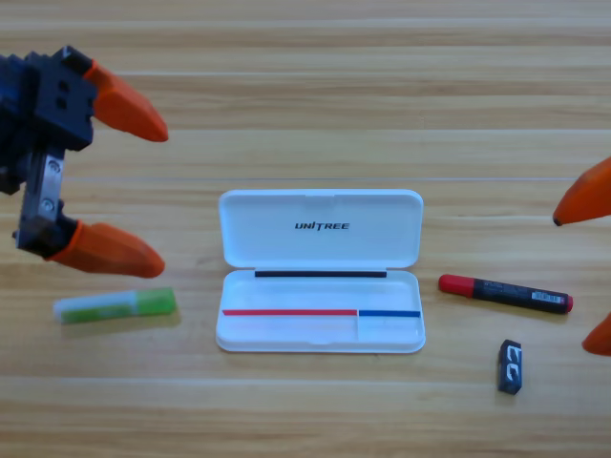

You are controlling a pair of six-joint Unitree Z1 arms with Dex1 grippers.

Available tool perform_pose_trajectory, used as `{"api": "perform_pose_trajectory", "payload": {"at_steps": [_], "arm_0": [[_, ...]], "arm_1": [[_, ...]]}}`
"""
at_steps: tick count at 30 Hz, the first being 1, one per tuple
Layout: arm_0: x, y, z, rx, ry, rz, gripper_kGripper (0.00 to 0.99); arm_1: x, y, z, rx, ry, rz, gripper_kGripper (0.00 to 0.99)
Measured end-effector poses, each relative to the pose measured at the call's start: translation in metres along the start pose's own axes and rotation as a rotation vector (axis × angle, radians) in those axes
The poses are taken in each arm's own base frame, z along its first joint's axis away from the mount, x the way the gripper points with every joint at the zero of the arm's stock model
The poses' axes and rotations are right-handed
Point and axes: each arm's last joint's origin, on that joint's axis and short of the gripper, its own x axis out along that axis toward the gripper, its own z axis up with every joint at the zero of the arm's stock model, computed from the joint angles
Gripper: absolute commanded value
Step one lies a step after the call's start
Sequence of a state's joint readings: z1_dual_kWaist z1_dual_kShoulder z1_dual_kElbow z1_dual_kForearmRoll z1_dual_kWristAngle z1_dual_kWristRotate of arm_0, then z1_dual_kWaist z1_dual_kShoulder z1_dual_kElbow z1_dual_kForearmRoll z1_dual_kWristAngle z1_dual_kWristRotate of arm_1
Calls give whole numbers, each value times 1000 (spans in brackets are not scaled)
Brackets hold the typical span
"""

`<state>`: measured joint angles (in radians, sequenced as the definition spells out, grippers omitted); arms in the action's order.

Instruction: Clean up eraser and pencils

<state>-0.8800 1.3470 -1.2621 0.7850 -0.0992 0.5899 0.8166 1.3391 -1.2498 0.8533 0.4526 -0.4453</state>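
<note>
Right now the white case (321,272) lies open at the middle of the wooden table (315,86), lid flat toward the far side, tray toward the near side. The eraser (510,366), a small black block with white markings, sits well to the right of the case, nearer the front edge. Just above it lies the red-capped marker (505,292), black barrel with a white label, close beside the tray's right end. The pale marker (115,305) with its green end lies left of the case. The left gripper (153,189) hangs above that pale marker, jaws spread wide and holding nothing. The right gripper (584,269) is cut off at the picture's edge; only two orange tips show, set well apart
</note>
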Motion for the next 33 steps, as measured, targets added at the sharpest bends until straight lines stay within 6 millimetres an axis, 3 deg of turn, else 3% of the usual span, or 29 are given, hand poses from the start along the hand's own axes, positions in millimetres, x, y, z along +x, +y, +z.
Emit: {"api": "perform_pose_trajectory", "payload": {"at_steps": [15, 27, 33], "arm_0": [[-6, 2, 4, -3, -2, 2, 988], [-8, 7, 5, -6, 74, 51, 988], [-4, 29, 21, -1, 240, 140, 977]], "arm_1": [[9, 1, 2, 60, 32, 4, 954], [3, -20, -3, 743, 70, -481, 956], [31, -32, -9, 995, 123, -493, 956]]}}
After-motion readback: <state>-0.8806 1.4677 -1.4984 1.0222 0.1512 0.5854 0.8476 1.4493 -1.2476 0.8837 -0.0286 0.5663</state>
